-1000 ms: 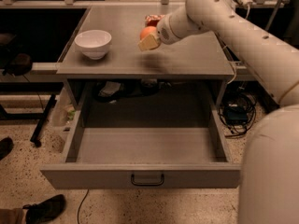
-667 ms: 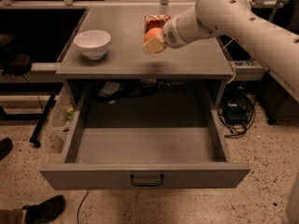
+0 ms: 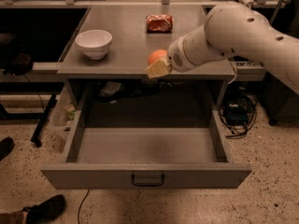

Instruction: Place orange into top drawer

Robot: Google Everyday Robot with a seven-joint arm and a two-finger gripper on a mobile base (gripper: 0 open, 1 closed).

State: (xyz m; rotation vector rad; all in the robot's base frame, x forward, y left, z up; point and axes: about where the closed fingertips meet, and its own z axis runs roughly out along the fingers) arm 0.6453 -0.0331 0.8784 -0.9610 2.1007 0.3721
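The orange is a small round fruit held at my gripper, at the front edge of the grey table top, just above the back of the open top drawer. The gripper's cream-coloured fingers are closed around the orange and cover its lower part. The white arm reaches in from the right. The drawer is pulled fully out, wide and shallow, with a small dark handle in the middle of its flat front. A few dark and white things lie at its back.
A white bowl stands at the left of the table top. A red-orange foil snack bag lies at the back centre. Cables lie on the floor at the right. Shoes show at the lower left.
My gripper has moved from beside the snack bag toward the table's front edge, carrying the orange, which now shows plainly. The view has not shifted.
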